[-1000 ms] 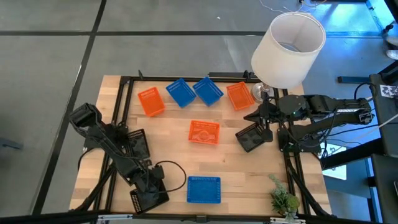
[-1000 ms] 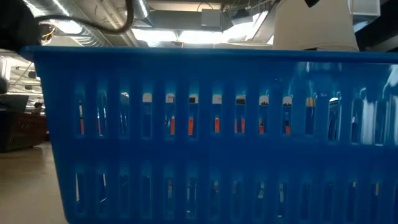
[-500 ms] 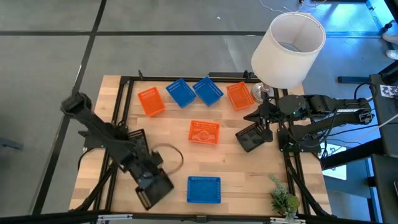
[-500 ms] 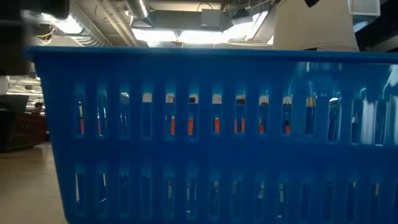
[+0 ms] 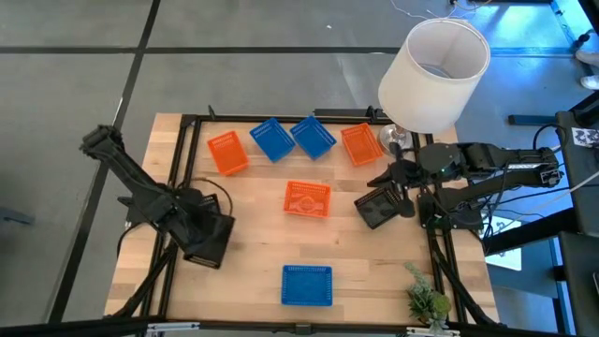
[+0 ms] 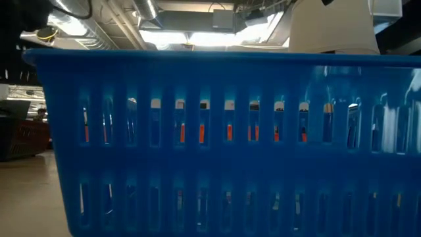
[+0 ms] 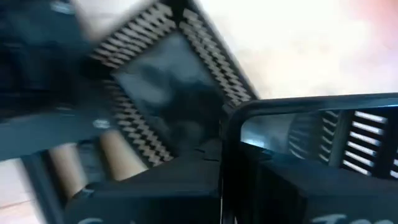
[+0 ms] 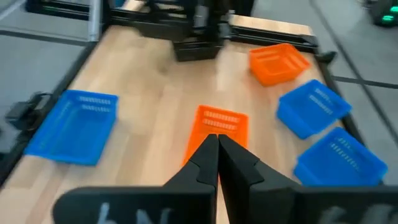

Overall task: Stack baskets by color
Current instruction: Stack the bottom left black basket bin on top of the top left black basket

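My left gripper (image 5: 204, 240) hangs over the table's left part, shut on a black basket (image 5: 211, 247). A second black basket (image 7: 168, 93) lies on the wood just below it. Three blue baskets (image 5: 273, 139) (image 5: 314, 137) (image 5: 307, 285) and three orange ones (image 5: 226, 153) (image 5: 357, 143) (image 5: 307, 198) sit bottom-down on the table. The near blue basket (image 6: 210, 145) fills the low view. My right gripper (image 5: 398, 178) (image 8: 217, 146) is shut and empty, raised at the right, above a third black basket (image 5: 379, 208). My left gripper holds the black basket by its wall at the rim, near a corner (image 7: 239, 118). It points steeply down onto that wall. The basket hangs tilted, clear of the table. Blur hides how the fingers sit on the wall.
A large white lampshade (image 5: 435, 75) stands at the far right corner and a small green plant (image 5: 426, 300) at the near right. Black frame rails (image 5: 281, 119) run round the tabletop. Bare wood lies between the middle orange basket and the near blue one.
My left gripper has risen from the table's near edge and gone toward the far and left edges, rolling its wrist. The black basket that lay under it has come up with it, lifted clear and turned about. It now hangs over the other black basket.
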`<state>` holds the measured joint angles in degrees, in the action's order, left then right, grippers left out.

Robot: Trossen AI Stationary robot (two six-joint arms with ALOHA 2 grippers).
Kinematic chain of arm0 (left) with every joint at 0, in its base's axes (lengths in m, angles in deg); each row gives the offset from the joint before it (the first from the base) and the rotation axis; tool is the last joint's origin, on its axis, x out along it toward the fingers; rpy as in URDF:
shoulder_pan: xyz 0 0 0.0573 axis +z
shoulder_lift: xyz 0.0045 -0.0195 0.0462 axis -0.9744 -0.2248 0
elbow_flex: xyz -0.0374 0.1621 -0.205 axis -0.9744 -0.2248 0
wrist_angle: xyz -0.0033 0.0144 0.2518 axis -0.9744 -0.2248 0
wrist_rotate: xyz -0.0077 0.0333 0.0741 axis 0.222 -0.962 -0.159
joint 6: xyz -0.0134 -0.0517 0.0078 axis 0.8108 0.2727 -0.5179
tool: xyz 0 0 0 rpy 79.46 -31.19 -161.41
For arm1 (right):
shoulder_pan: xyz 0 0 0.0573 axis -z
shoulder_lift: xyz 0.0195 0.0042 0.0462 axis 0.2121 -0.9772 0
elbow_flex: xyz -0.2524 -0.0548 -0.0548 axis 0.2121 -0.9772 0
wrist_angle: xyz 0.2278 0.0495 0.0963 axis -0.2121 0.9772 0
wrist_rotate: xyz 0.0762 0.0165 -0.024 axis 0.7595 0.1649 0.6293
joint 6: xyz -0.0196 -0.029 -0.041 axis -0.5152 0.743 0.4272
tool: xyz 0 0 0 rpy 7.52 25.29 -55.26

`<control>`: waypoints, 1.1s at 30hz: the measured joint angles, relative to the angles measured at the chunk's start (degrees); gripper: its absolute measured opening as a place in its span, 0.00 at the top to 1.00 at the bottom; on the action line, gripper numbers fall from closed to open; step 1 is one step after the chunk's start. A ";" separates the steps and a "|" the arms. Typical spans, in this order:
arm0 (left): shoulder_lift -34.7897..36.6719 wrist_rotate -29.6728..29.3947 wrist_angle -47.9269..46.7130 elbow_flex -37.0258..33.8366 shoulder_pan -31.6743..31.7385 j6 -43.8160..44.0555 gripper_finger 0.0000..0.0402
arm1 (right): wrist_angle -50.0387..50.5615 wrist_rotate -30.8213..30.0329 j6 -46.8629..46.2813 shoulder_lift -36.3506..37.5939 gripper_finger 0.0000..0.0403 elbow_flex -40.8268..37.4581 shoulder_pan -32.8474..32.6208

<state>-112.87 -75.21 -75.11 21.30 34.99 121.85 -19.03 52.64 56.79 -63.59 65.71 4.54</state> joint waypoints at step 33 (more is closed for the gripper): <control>-5.64 -0.16 -2.19 -6.37 14.72 9.79 1.00 | 0.02 1.68 3.34 0.00 0.97 0.00 0.00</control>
<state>-118.51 -75.37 -77.29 14.93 49.71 131.65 -19.01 54.33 60.13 -63.59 65.71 4.54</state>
